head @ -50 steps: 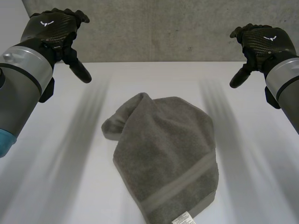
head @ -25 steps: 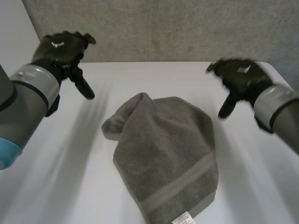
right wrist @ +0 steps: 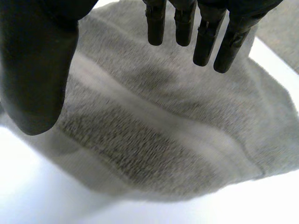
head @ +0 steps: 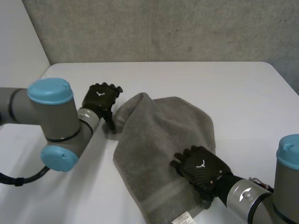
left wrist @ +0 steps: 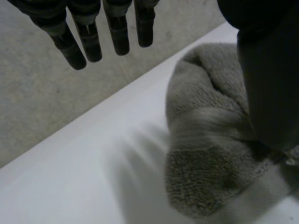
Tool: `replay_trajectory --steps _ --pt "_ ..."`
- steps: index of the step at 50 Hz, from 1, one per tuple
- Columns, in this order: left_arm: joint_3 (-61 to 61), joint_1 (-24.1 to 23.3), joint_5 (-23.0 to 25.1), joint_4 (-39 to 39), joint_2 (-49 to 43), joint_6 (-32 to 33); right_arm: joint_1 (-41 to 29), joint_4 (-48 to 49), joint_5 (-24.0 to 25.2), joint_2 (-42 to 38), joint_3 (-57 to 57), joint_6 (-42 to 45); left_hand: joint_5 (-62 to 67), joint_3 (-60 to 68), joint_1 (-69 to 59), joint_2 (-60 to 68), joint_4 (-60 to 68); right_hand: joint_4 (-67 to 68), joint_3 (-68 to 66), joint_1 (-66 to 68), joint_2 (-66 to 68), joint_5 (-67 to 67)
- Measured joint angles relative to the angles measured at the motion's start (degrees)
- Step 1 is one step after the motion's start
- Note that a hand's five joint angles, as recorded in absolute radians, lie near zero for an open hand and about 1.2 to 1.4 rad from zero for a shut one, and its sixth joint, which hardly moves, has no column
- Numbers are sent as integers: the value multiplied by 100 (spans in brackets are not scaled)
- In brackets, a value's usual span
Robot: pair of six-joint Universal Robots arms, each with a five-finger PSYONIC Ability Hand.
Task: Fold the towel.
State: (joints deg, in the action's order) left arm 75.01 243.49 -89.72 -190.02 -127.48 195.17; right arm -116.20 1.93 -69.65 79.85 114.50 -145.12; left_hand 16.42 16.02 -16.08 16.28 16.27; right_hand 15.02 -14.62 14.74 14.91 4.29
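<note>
Grey terry towel [head: 159, 130] rumpled, flat woven band; left hand [head: 99, 97], right hand [head: 203, 168] fingers spread, gripping nothing.

The left arm [head: 16, 105] and right arm [head: 287, 198]: grey cylindrical segments with round light-blue caps [head: 49, 90] at the joints and a silver band at each wrist. The left hand [head: 99, 97] and right hand [head: 201, 169]: black woven-pattern backs, each bearing a small white emblem; slim, segmented black fingers [left wrist: 88, 32]; broad thumb [right wrist: 37, 60].

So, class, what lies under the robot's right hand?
The grey towel, with its paler band, lies under the right hand. The towel covers the white table there, so nothing beneath the cloth can be seen.
</note>
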Motion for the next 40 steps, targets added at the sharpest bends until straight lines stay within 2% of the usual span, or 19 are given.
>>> replay_trajectory --steps 3,6,7,13,15,17,21,24,28,30,35,40 --pt "-28 -61 -7 -124 -168 66 32 151 -15 -110 83 55 99 104 -10 83 1 656 -685 675 667 738" --pt "-36 -111 -19 -247 -327 118 79 316 -35 -203 139 124 334 366 -300 331 279 2003 -2049 2017 2043 2063" --pt "-35 -122 -24 -280 -374 130 111 382 -46 -239 148 156 467 485 -461 461 431 2874 -2912 2897 2938 2991" --pt "-35 -148 -66 -354 -499 140 410 605 -75 -329 62 273 1891 1971 -1974 1921 1930 5955 -5938 6042 5969 6110" --pt "-37 -148 -91 -354 -505 136 551 644 -81 -352 1 305 2405 2470 -2527 2482 2461 6162 -6109 6147 6066 6283" --pt "-43 -147 -142 -353 -497 131 778 675 -88 -408 -127 353 3793 3880 -3859 3829 3898 6170 -6123 6147 6066 6282" --pt "-45 -146 -274 -346 -454 127 1172 681 -106 -541 -438 439 5615 5777 -5681 5708 5692 6170 -6123 6148 6066 6278" --pt "-31 -145 -379 -341 -390 126 1398 663 -119 -640 -692 498 6577 6789 -6466 6671 6679 6171 -6124 6148 6066 6278" --pt "32 -142 -479 -338 -227 125 1567 612 -127 -733 -954 532 6782 7154 -6484 6991 7029 6163 -6117 6140 6059 6270" --pt "83 -136 -502 -337 -118 126 1590 590 -127 -746 -979 524 6782 7159 -6484 6991 7037 5404 -5428 5410 5353 5475" --pt "334 -90 -516 -334 273 129 1506 562 -75 -600 -702 459 6782 7167 -6484 6992 7037 1803 -1837 1769 1720 1761" --pt "680 -25 -487 -345 674 129 1272 629 64 -234 -165 302 6782 7174 -6484 6992 7037 1263 -1342 1283 1319 1187"
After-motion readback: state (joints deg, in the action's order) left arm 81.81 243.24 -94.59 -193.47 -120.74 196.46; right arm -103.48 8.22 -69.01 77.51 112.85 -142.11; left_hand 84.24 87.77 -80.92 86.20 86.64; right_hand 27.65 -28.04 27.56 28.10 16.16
